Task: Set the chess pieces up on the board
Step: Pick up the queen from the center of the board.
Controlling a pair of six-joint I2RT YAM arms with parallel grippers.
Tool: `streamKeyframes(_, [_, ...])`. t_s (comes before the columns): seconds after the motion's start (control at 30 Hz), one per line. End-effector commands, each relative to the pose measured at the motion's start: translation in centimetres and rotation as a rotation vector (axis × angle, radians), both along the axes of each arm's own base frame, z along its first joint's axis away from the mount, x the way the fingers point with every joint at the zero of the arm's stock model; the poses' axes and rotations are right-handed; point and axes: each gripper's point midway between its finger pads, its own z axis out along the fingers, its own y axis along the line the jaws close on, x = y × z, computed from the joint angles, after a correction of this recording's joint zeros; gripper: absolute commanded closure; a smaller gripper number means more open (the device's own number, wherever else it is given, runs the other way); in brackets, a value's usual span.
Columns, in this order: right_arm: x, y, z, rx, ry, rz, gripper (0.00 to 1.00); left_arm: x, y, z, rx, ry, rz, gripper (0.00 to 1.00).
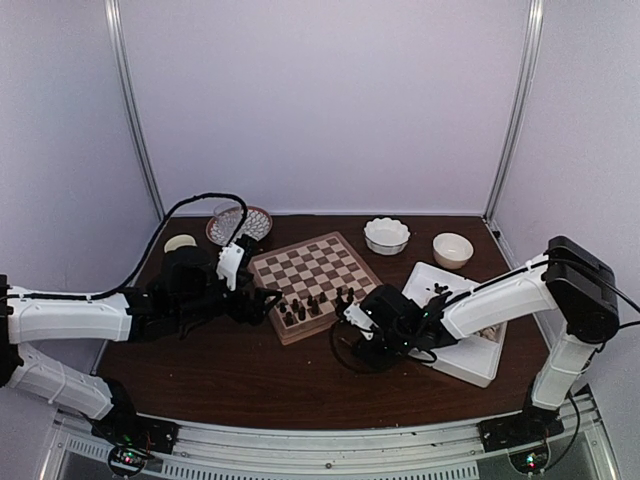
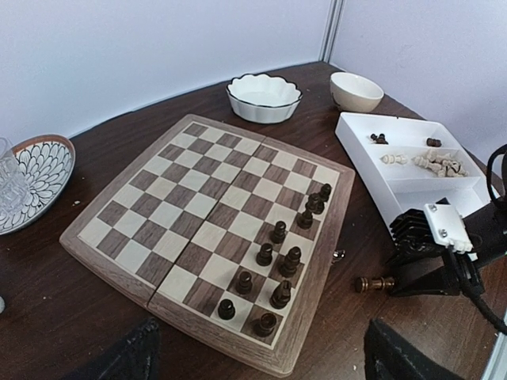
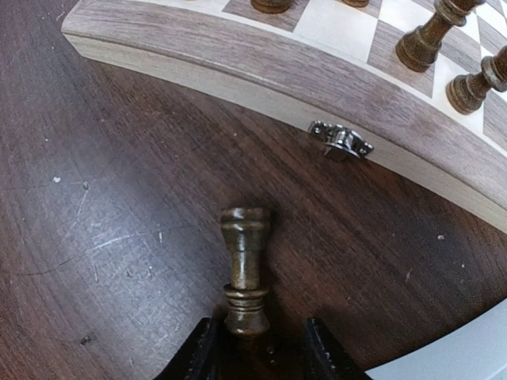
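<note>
While the top view hides it, right gripper (image 3: pixel 257 336) straddles a dark chess piece (image 3: pixel 244 253), grip uncertain; left gripper (image 2: pixel 261 348) spread wide.

Top external: high over the near side of the board (image 1: pixel 314 283), looking down, far off. Left wrist: low, near, facing across the board. Right wrist: very close beside the board's edge. Both wrist views share its clasp (image 3: pixel 341 141) and the lying dark chess piece (image 3: pixel 244 269).

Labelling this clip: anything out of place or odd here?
One dark piece lies sideways off the board, over the table near the board's metal clasp. Its base sits between the right gripper fingers; I can't tell whether it is gripped. The dark pieces on the board stand upright.
</note>
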Motion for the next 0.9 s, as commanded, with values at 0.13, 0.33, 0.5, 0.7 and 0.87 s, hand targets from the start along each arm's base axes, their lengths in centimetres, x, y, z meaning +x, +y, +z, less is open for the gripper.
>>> streamKeyframes(0.13, [0.7, 0.6, -0.2, -0.022, -0.010, -0.010, 0.67, -0.1, -0.5, 2.0, -0.036, -0.048, -0.026, 0.11])
streamKeyframes(0.33, [0.3, 1.1, 0.7, 0.016, -0.002, 0.005, 0.84, -0.3, -0.5, 2.1, -0.034, -0.067, -0.046, 0.11])
streamKeyframes(0.5, [-0.2, 1.0, 2.7, 0.083, -0.013, 0.012, 0.88, -1.1, -1.1, 2.5, -0.040, -0.111, -0.117, 0.11])
streamKeyframes(0.7, [-1.9, 1.1, 5.5, 0.188, 0.006, 0.062, 0.88, -4.5, -2.0, 4.2, -0.130, -0.385, -0.322, 0.10])
streamKeyframes(0.87, [-5.2, 3.0, 8.1, 0.315, 0.138, 0.205, 0.89, -7.0, -2.7, 3.9, -0.093, -0.579, -0.474, 0.10])
